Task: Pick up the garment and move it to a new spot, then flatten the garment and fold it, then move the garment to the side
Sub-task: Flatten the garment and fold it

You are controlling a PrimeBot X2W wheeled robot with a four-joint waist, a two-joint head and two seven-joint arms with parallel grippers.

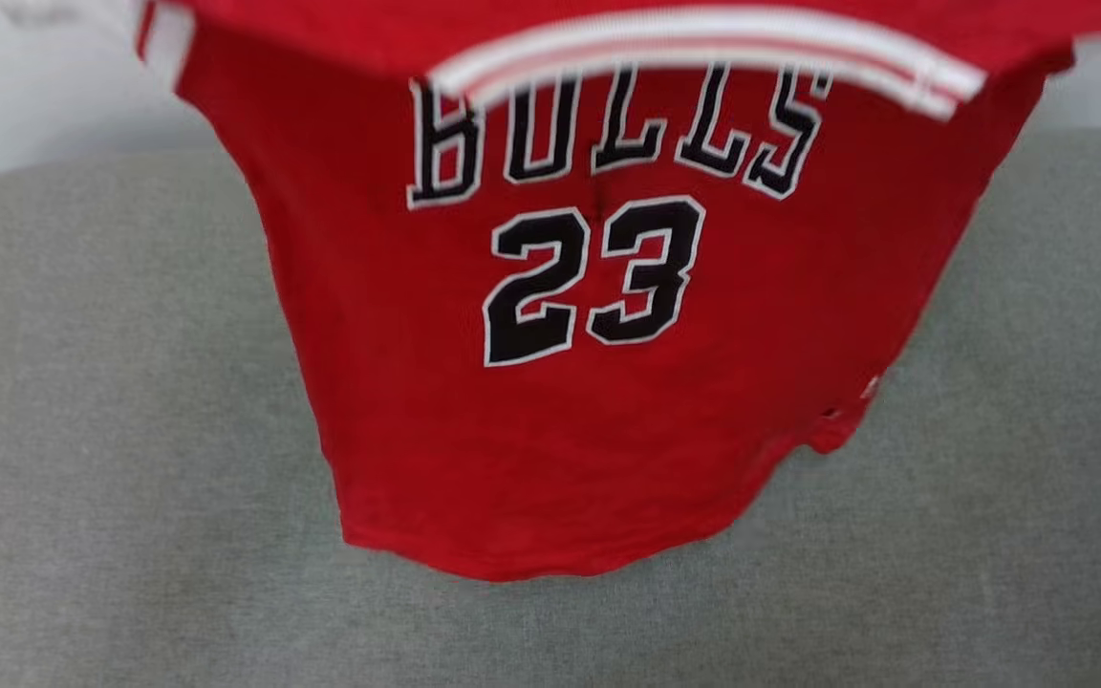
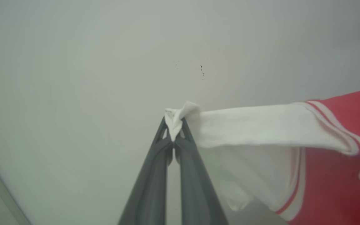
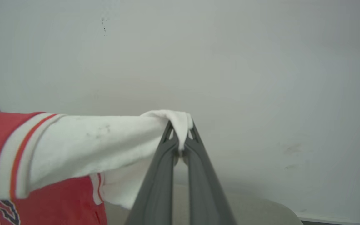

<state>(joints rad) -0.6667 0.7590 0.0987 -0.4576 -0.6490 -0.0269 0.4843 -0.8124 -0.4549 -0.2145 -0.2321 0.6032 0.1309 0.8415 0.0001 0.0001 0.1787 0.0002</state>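
Two white shoulder tips of the red Bulls jersey (image 1: 589, 430) are pinched, one by the left gripper (image 2: 174, 125), one by the right gripper (image 3: 181, 134). It is held spread, hem hanging over a grey cushion (image 1: 111, 430) left bare on both sides, a pale wall (image 2: 105, 47) beyond.

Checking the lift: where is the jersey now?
The jersey hangs at the head view's centre, over the grey cushion, its white shoulder ends pinched in the left gripper and the right gripper.
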